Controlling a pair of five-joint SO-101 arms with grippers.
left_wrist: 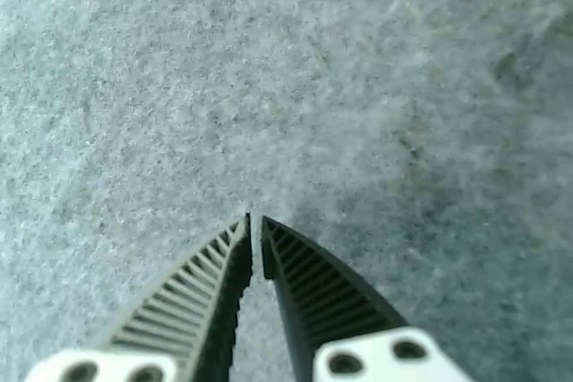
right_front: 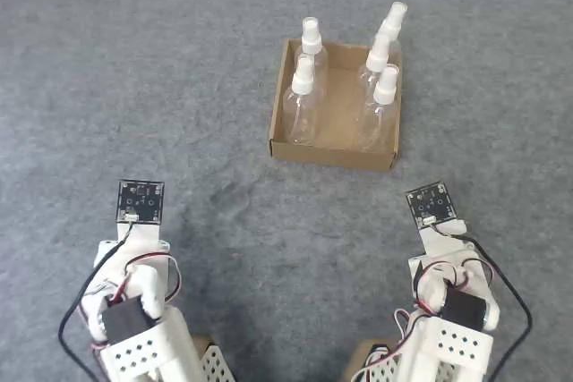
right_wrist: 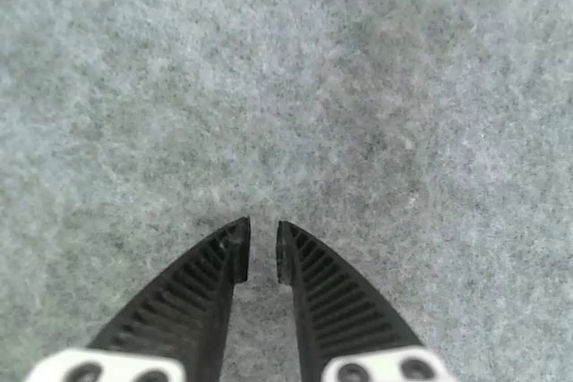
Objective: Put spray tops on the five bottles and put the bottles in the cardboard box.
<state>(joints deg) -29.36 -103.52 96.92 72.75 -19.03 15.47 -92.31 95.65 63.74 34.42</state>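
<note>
A: Box position?
B: Cardboard box (right_front: pixel 332 151) on the grey mat (right_front: pixel 134 87), far side, slightly right of centre. Open top.
A: Bottles?
B: Five clear bottles (right_front: pixel 301 112) inside it, each with a white spray top (right_front: pixel 311 33) on. Two along the left wall, three along the right. The farthest right one (right_front: pixel 390 24) seems to lean a little.
A: Arms?
B: Left arm (right_front: pixel 134 310) near left, right arm (right_front: pixel 448 301) near right, both well apart from the box.
A: End effectors?
B: Left gripper (left_wrist: pixel 255 221): fingers together, tips almost touching, nothing between them, mat below. Right gripper (right_wrist: pixel 262 225): fingers drawn in to a narrow slit, nothing held, over bare mat.
</note>
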